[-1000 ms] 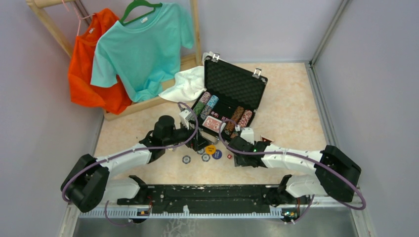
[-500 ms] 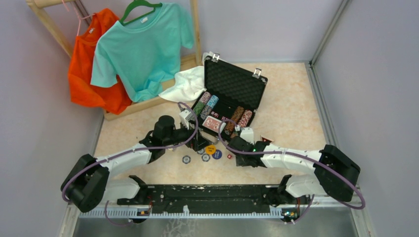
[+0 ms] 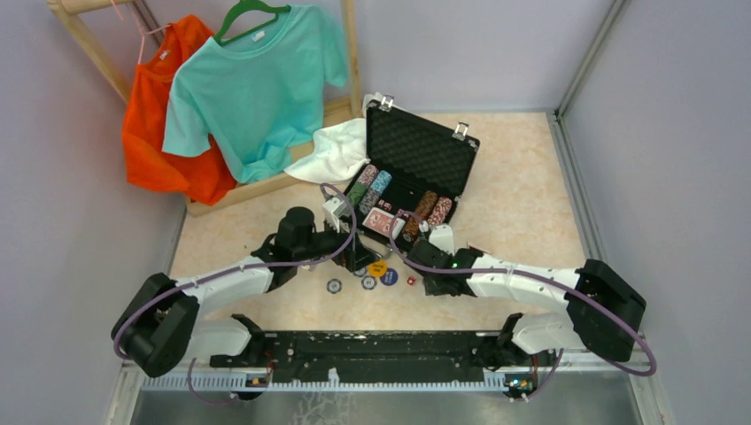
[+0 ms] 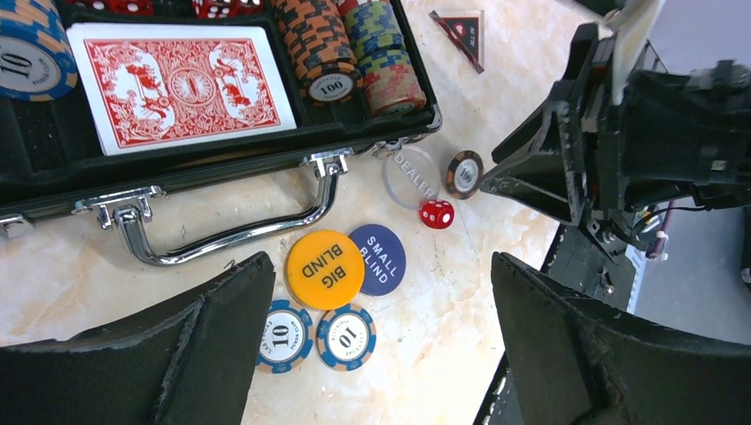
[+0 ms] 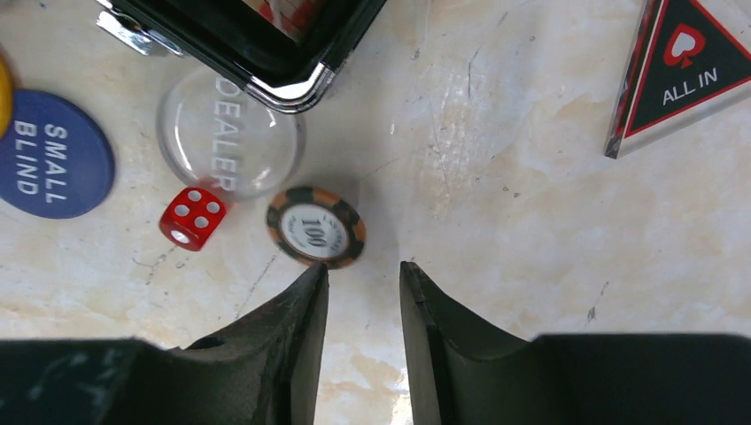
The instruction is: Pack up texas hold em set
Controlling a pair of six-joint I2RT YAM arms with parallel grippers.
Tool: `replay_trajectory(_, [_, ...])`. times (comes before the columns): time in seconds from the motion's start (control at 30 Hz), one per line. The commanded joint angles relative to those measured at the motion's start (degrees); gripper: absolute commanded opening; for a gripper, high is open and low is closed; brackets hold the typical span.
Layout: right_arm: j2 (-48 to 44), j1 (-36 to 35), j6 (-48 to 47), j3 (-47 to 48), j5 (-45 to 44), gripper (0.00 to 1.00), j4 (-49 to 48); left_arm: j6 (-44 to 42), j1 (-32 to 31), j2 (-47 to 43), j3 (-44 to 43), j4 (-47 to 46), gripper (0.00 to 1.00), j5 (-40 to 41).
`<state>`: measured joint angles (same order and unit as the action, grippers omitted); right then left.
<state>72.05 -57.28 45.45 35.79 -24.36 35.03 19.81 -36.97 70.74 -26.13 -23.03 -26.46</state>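
The black case [image 3: 423,152] lies open with chip stacks [image 4: 335,49] and a red card deck [image 4: 181,84] inside. On the marble in front of its handle [image 4: 230,226] lie a yellow big blind button [image 4: 325,268], a blue small blind button [image 4: 381,252], two blue 10 chips [image 4: 284,335], a clear dealer button [image 5: 230,133], a red die [image 5: 190,217] and a 100 chip [image 5: 317,226]. My left gripper [image 4: 381,266] hangs wide open above the buttons. My right gripper [image 5: 363,267] is open by a narrow gap with nothing in it. Its left fingertip sits just short of the 100 chip.
A triangular all-in marker [image 5: 682,71] lies on the marble to the right of the case. A white cloth [image 3: 332,150] sits at the case's left. Teal [image 3: 257,80] and orange [image 3: 164,115] shirts hang on a wooden rack at the back left. Grey walls enclose the table.
My right arm has edged a little to the left, toward the case front. The left arm and the loose pieces have not moved.
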Motion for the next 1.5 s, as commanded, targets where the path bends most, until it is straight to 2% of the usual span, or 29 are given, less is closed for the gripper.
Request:
replay_trajectory(0.0, [-1.37,-0.38,-2.02,4.28,-2.24,0.35,1.01,0.95,0.32,1.95,-1.78,0.59,0.97,-2.26])
replay_trajectory(0.2, [-1.46,-0.33,-3.32,5.25,-2.86,0.36,0.50,2.45,0.32,3.37,-3.20,1.07,0.97,-4.61])
replay_trajectory(0.37, [0.60,-0.38,-4.57,5.59,-1.88,0.53,-1.75,2.42,0.32,4.17,-3.31,1.14,0.97,-4.43])
replay_trajectory(0.5, [3.23,-0.34,-6.15,6.50,-0.85,0.60,-4.21,2.34,0.41,4.55,-3.42,1.23,0.97,-4.23])
replay_trajectory(0.87, [9.51,-0.33,-7.54,7.16,1.61,0.61,-8.41,2.37,1.70,5.02,-2.89,1.32,0.97,-4.90])
replay_trajectory(1.47, [9.52,-0.29,-5.46,2.08,3.44,0.54,-10.63,2.39,1.99,4.32,-2.13,1.01,0.97,-5.17])
